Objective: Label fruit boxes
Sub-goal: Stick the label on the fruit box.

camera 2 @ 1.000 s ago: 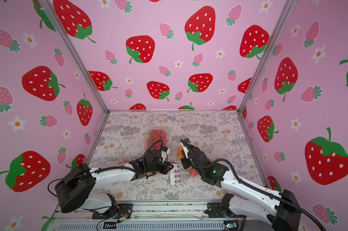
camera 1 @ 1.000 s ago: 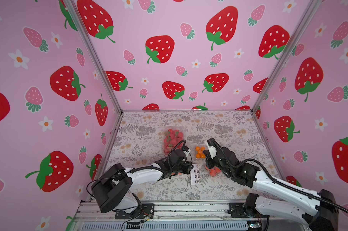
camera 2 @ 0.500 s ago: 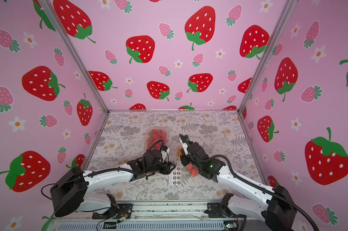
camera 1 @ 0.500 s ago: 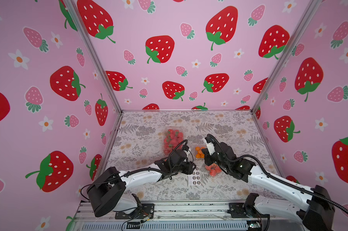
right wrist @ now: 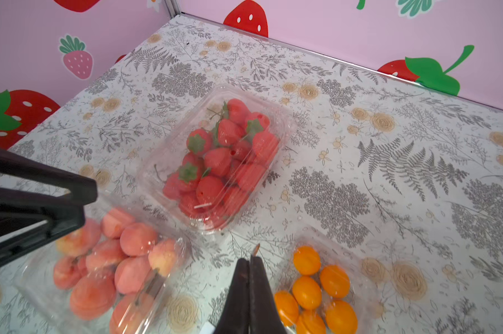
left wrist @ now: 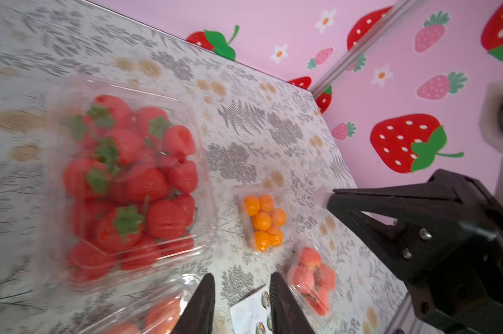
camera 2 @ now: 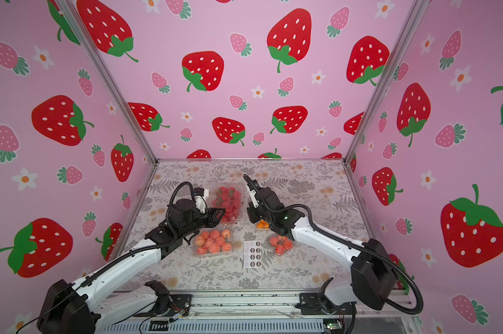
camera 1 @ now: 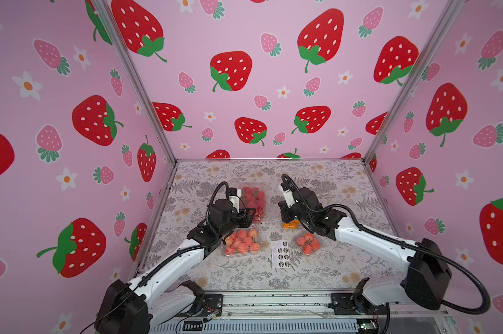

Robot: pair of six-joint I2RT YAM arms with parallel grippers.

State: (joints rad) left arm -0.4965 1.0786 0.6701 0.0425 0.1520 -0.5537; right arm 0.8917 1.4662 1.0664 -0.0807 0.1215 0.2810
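Right wrist view: the right gripper [right wrist: 251, 261] is clamped on a sticker [right wrist: 256, 248]; the left gripper [left wrist: 242, 277] stands apart, empty. Next, I think, the sticker must go flat on the strawberry box [right wrist: 215, 156], beyond the sheet [camera 1: 280, 254].

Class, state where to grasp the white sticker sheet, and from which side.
Probably its near short edge, approached low from the near side: the sticker sheet lies flat, with the large peach punnet and small peach punnet flanking its long edges.
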